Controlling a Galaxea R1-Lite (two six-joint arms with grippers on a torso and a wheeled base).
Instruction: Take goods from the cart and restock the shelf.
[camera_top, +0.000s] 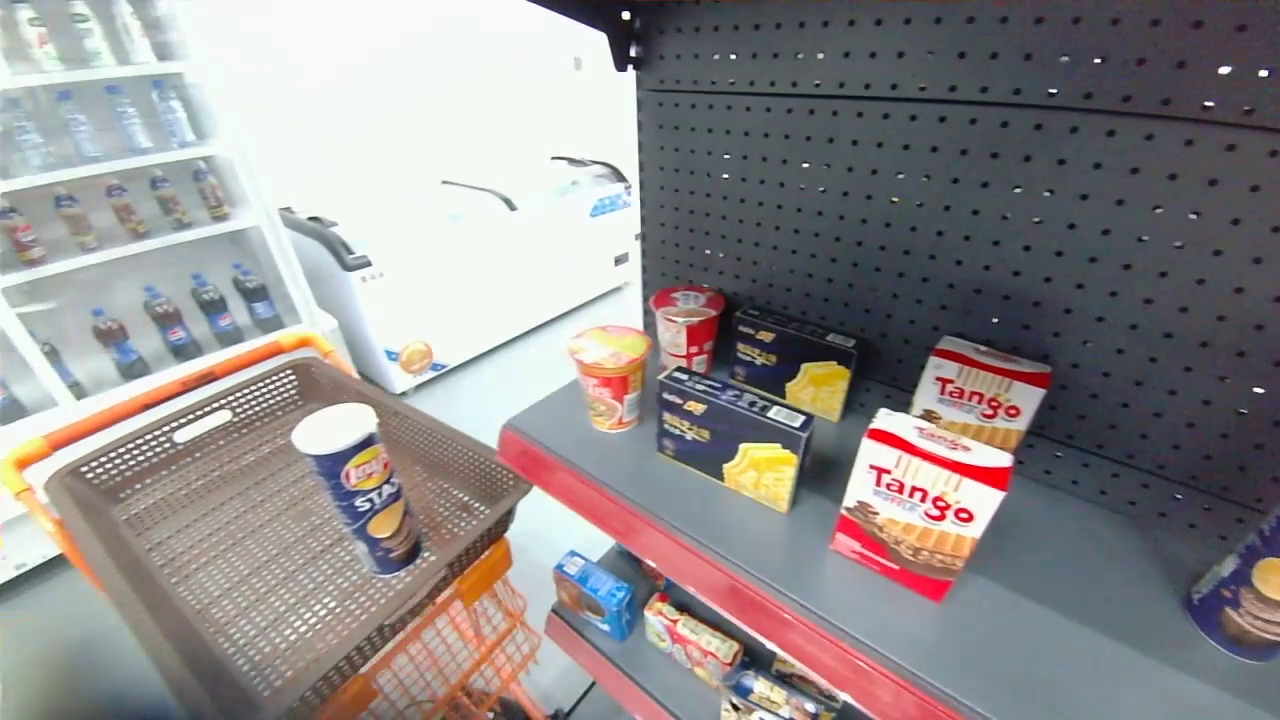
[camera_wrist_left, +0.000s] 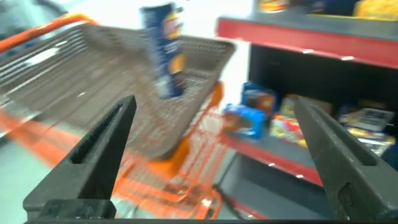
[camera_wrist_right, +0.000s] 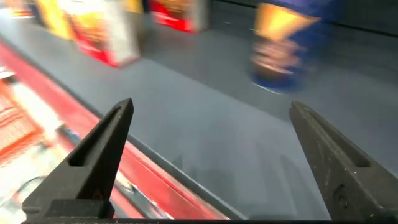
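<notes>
A tall blue chip can (camera_top: 358, 487) with a white lid stands upright in the brown mesh basket (camera_top: 150, 520) that sits on top of the orange cart (camera_top: 470, 640), just left of the shelf (camera_top: 1000, 620). The left pincer (camera_wrist_left: 214, 102) is held low beside the cart with its jaws spread wide and nothing between them, the can farther off beyond them. The right pincer (camera_wrist_right: 211, 104) is just as wide open and holds nothing; it is above the grey shelf board near its red front edge. On that board, against the black pegboard, stand two noodle cups (camera_top: 610, 378), two dark blue boxes (camera_top: 735, 436) one behind the other, and two red-and-white wafer boxes (camera_top: 920, 505) likewise in a row. A second blue can (camera_top: 1245, 590) stands on the shelf at the far right. On the lower shelf a blue packet (camera_top: 600, 595) lies beside other small packs.
</notes>
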